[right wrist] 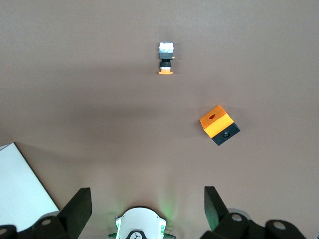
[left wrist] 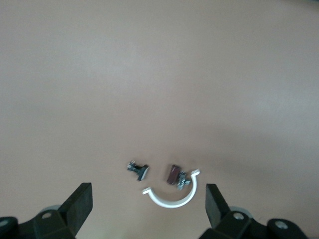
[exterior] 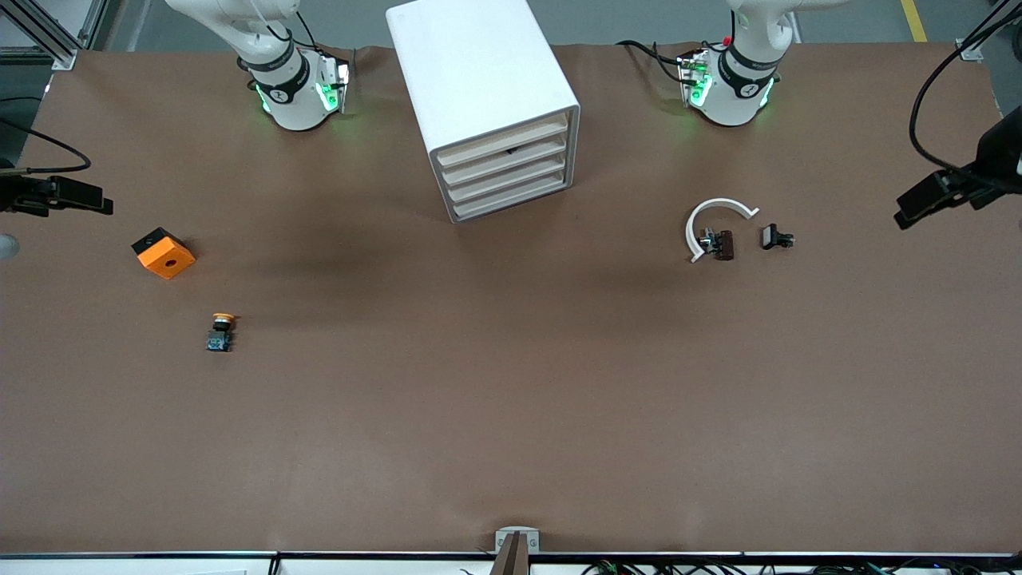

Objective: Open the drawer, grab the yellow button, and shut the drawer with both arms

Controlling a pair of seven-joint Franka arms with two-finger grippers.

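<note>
The right gripper (right wrist: 148,209) hangs open above the table (right wrist: 75,74); the button (right wrist: 166,59) lies near the orange block (right wrist: 218,124).

Two large white jointed robot arms with black joint caps stand at the counter's edge farthest from the front camera, the left arm (exterior: 730,76) and the right arm (exterior: 291,80), each base ringed with green lights. Both arms are raised high. The left arm's black two-finger gripper (left wrist: 148,204) hangs above the counter, fingers (left wrist: 79,201) spread wide apart. The right arm's black two-finger gripper (right wrist: 148,206) likewise hangs with fingers (right wrist: 215,204) spread, out to the side of its own base.
</note>
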